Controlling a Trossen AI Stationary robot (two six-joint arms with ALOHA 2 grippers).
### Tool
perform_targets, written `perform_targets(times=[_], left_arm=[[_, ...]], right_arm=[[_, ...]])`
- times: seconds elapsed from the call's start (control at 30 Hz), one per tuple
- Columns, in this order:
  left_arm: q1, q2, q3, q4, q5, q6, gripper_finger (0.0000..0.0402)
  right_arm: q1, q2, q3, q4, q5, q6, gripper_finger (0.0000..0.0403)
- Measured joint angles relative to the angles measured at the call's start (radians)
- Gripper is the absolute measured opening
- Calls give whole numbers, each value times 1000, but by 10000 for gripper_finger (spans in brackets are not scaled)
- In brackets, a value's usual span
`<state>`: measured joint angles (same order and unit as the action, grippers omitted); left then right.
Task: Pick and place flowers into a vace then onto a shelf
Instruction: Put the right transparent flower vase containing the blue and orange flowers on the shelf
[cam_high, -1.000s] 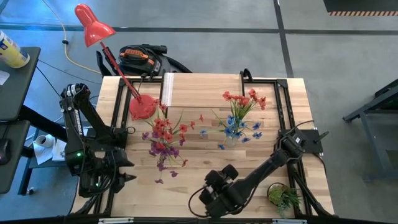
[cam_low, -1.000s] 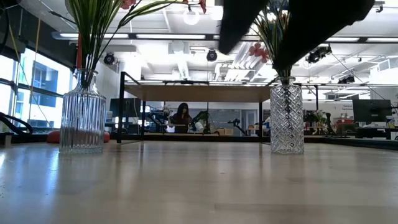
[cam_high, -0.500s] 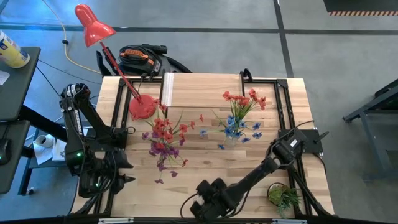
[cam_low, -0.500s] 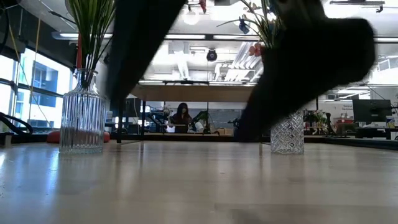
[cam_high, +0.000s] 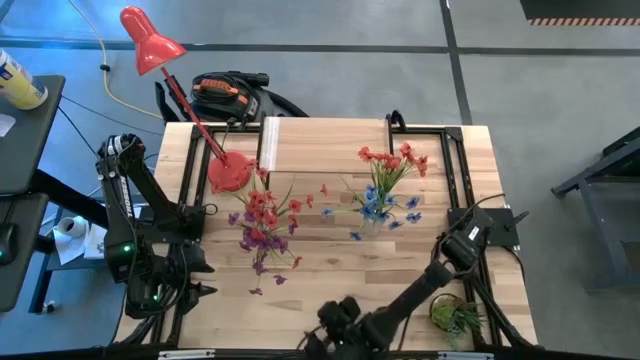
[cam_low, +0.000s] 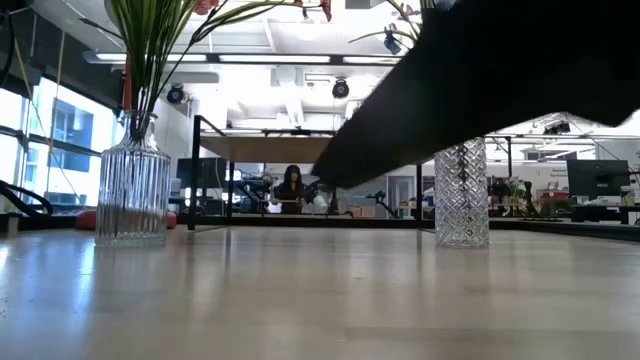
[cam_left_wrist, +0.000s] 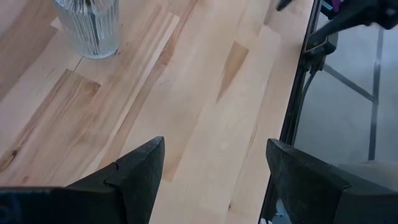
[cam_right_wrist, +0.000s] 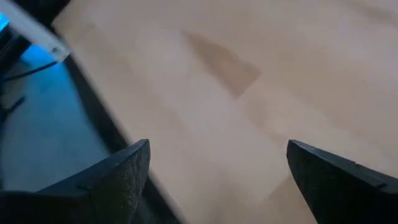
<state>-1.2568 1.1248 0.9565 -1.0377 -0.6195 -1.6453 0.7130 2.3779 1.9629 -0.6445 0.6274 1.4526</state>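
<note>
My right gripper (cam_high: 325, 335) sat open and empty at bottom centre, left gripper (cam_high: 200, 275) open at lower left, flowers (cam_high: 265, 220) in two vases mid-table, a potted plant to the lower (cam_high: 385, 185) right of them.

Left arm folded at the table's (cam_high: 330, 135) left edge, left gripper (cam_high: 196, 277) raised over that edge, fingers spread apart, nothing between them. Right arm stretched diagonally from its base at the table's right edge toward the near edge, elbow bent; right gripper (cam_high: 322, 338) at the near edge around the middle, fingers (cam_right_wrist: 112, 180) wide apart, empty, over bare wood and the table rim. In the low view the right arm fills the upper right as a dark mass.
</note>
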Motion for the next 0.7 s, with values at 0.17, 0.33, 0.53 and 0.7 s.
perform_targets(times=[0.17,0.33,0.53,0.7], left_arm=[[0,0,0,27,-46,-7,317],[0,0,0,46,-79,-1,317],[0,0,0,46,-74,-1,317],[0,0,0,42,-70,-1,317]], right_arm=[[-43,0,-33,-26,-122,-6,360],[-51,-2,-109,78,-235,-43,358],[21,-1,-89,-73,-119,71,353],[64,-1,14,-360,-151,107,354]])
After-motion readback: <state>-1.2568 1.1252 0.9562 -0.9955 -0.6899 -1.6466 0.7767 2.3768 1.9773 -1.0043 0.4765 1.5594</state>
